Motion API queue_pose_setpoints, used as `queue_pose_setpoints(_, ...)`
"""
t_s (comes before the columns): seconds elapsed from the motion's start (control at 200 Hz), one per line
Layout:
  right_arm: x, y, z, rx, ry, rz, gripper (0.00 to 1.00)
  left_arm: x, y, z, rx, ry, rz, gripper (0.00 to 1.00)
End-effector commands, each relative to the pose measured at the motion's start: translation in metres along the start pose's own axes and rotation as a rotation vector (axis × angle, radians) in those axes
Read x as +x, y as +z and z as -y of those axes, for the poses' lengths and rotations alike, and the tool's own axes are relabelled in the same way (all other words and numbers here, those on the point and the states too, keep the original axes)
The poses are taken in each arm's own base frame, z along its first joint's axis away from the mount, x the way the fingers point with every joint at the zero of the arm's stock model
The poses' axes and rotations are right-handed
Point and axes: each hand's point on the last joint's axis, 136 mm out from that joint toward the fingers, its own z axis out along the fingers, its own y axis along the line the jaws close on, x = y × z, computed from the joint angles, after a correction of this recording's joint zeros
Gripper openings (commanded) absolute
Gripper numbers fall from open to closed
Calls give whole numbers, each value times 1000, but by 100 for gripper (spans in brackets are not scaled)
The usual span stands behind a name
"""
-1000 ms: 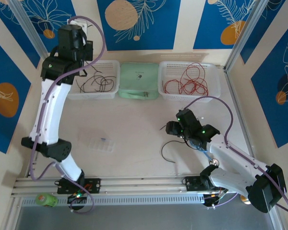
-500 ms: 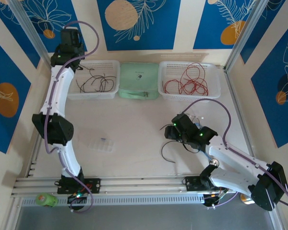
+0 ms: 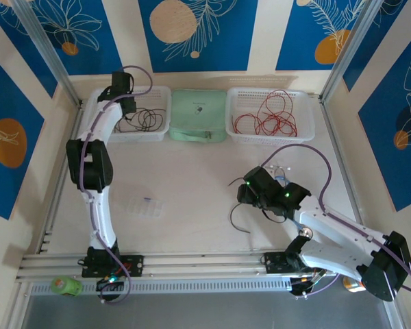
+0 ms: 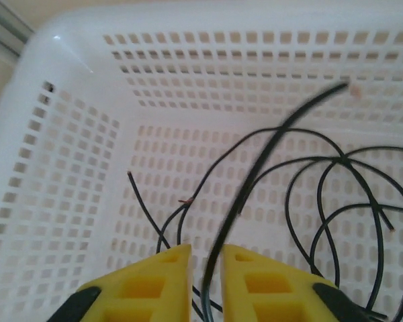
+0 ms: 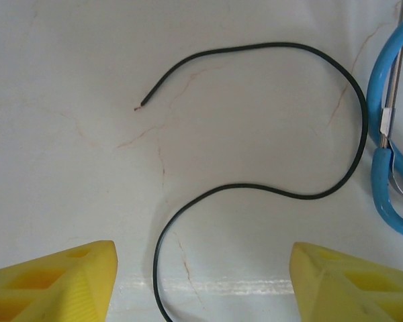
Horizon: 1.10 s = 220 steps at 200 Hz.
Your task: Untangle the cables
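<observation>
White plastic mesh lies below my left gripper (image 4: 206,251), which hangs above the left basket (image 4: 74,168). Its yellow fingers stand a little apart, and a black strand (image 4: 265,153) runs through the narrow gap, loose rather than pinched as far as I can judge. More black cables (image 4: 322,201) loop on the basket floor below it. The red cables (image 3: 268,118) lie in the right basket (image 3: 308,96).

My right gripper (image 5: 203,251) hovers with its fingers spread wide above the table (image 5: 67,168), over one black cable (image 5: 236,186) curled in an S.

The risks, as I see them: if I lift the left side now, the strand could catch on a finger and drag its neighbours over the rim, knotting them again. On the right, the cable lies thin and flat, so my fingers may scrape past it. A blue-handled metal tool sits just beside its loop and could get snagged.

I can read no writing. The green pouch (image 3: 198,113) carries a small dark mark, too small to make out.
</observation>
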Motion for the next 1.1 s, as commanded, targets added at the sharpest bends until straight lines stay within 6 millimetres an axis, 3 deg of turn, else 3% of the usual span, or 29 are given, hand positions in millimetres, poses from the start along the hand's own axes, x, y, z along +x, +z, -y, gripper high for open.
queue_pose_setpoints(0.0, 6, 0, 5, 71, 54, -46, 69, 8, 11, 4, 42, -30, -38, 32)
queue_pose_setpoints(0.14, 19, 10, 6, 172, 95, -139, 65, 16, 15, 10, 78, -50, -70, 52)
queue_pose_setpoints(0.325, 31, 25, -8, 222, 102, -212, 66, 8, -3, 17, 155, -80, -60, 76)
queue_pose_setpoints(0.47, 41, 39, -10, 262, 120, -271, 68, -10, -36, 23, 260, -110, -28, 83)
queue_pose_setpoints(0.61, 45, 50, -6, 299, 163, -290, 70, -30, -84, 26, 355, -133, 12, 88)
queue_pose_setpoints(0.7, 39, 56, -2, 295, 221, -274, 70, -33, -116, 29, 423, -151, 9, 88)
queue_pose_setpoints(0.905, 16, 55, 32, 336, 363, -187, 69, -5, -178, 47, 552, -138, -25, 88)
queue_pose_setpoints(1.095, 17, 64, 43, 263, 504, -212, 69, 34, -204, 50, 570, -131, -29, 88)
